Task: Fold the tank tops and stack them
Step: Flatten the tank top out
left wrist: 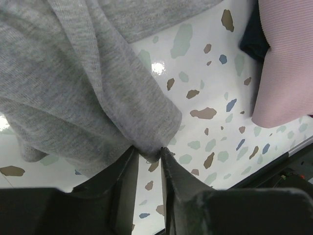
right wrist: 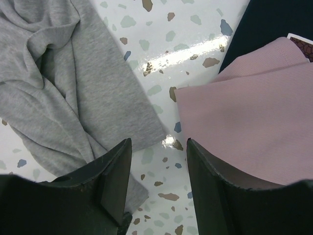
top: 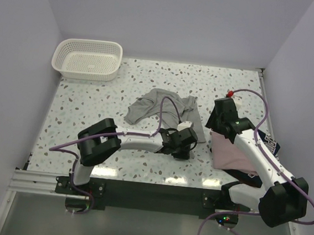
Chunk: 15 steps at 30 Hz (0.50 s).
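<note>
Left gripper [left wrist: 155, 152] pinched the grey tank top [top: 163, 110]. Its two dark fingers [left wrist: 124, 186] stood almost together, with a bunched corner of the cloth caught between their tips. That corner was at the near right edge of the grey top. The rest of the grey top lay rumpled and unfolded around the middle of the speckled table [top: 91, 111].

Just to the right of it, across a strip of bare table, lay the dusty pink tank top [top: 229, 152]. It was flat and smooth, near the table's right near corner, partly under the right arm. The navy tank top [right wrist: 274, 24] showed from beneath the pink one's edges, with a bit of lettering visible on the far right side.

Right gripper [right wrist: 159, 144] hung open above the strip between the grey and pink tops, its jaws wide apart and holding nothing.

A white lattice basket [top: 118, 55] sat in the far left corner, well apart from the clothes.
</note>
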{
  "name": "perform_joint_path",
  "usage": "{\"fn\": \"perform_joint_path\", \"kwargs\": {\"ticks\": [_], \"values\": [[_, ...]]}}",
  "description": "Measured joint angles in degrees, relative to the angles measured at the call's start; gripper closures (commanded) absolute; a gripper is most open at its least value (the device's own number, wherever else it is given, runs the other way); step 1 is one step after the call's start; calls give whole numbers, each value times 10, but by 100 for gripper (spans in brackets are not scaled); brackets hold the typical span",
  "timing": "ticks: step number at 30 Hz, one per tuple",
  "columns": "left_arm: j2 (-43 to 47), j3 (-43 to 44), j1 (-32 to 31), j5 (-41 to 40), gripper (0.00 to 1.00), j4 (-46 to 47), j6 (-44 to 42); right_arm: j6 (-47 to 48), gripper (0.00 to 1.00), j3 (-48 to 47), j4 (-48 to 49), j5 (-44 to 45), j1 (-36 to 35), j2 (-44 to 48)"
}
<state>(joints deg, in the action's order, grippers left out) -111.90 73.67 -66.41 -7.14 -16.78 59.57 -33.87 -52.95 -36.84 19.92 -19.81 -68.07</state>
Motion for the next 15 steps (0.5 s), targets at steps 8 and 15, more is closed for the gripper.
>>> {"fn": "perform_joint_path", "kwargs": {"ticks": [8, 15], "values": [[0, 2, 0, 0, 91, 3, -1, 0, 48, 8, 1, 0, 0, 0], [11, -2, 2, -15, 100, 2, -5, 2, 47, 20, 9, -19, 2, -1]]}}
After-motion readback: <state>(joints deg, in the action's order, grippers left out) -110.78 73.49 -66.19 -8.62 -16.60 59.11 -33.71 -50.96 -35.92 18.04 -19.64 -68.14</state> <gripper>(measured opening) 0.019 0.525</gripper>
